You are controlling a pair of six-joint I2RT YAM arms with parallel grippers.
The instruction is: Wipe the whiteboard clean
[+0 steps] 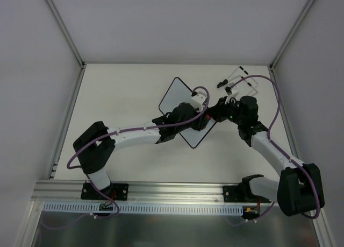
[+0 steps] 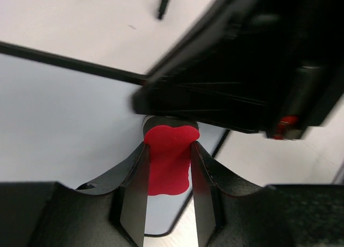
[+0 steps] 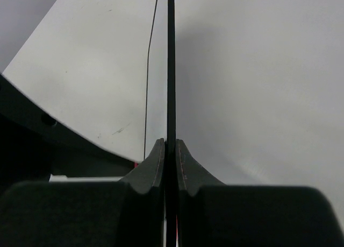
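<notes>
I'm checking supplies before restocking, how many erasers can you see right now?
1. The red eraser is clamped in the jaws of the left gripper, over the whiteboard near its edge. Another could be hidden under the arms.

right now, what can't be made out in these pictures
Top view: left arm and right arm cover the whiteboard's middle; any marks there are hidden.
Left wrist: the blurred right arm blocks the upper right; red eraser's underside is hidden.
Right wrist: the whiteboard sits edge-on in the right gripper; its face is unreadable.
</notes>
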